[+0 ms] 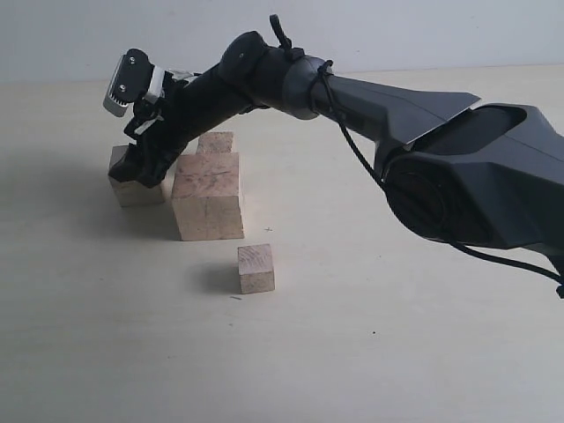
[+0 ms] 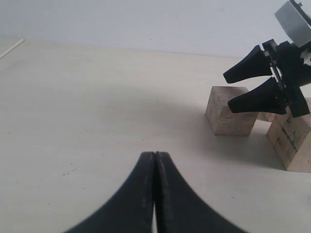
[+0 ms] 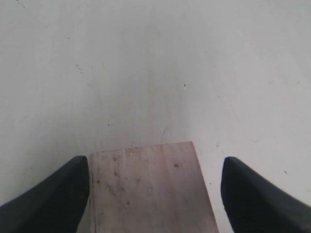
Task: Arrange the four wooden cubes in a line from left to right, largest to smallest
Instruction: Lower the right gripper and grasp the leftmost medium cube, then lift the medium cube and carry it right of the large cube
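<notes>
Pale cream tabletop (image 1: 397, 352) against a plain light wall. Clustered on the left half of the exterior view: largest cube (image 1: 208, 201) in the middle; left cube (image 1: 132, 192) just beside it toward the left edge, with a narrow gap between them; rear cube (image 1: 216, 141) right behind the largest and partly hidden by it; small front cube (image 1: 256, 269) alone nearer the camera, apart from the rest. Faint dark lines and scuffs across the largest cube's faces, not readable as lettering. Stretched across from the right, right gripper (image 1: 145, 172) poised at the left cube, black fingers (image 3: 53, 199) spread wide and straddling its top. One finger right at the cube's side, contact impossible to tell; the other clear of it, with bare table between. Not clamped. Left gripper (image 2: 154, 194) seen only in its own wrist view, well apart from the cubes, pincer pressed together with nothing between.
</notes>
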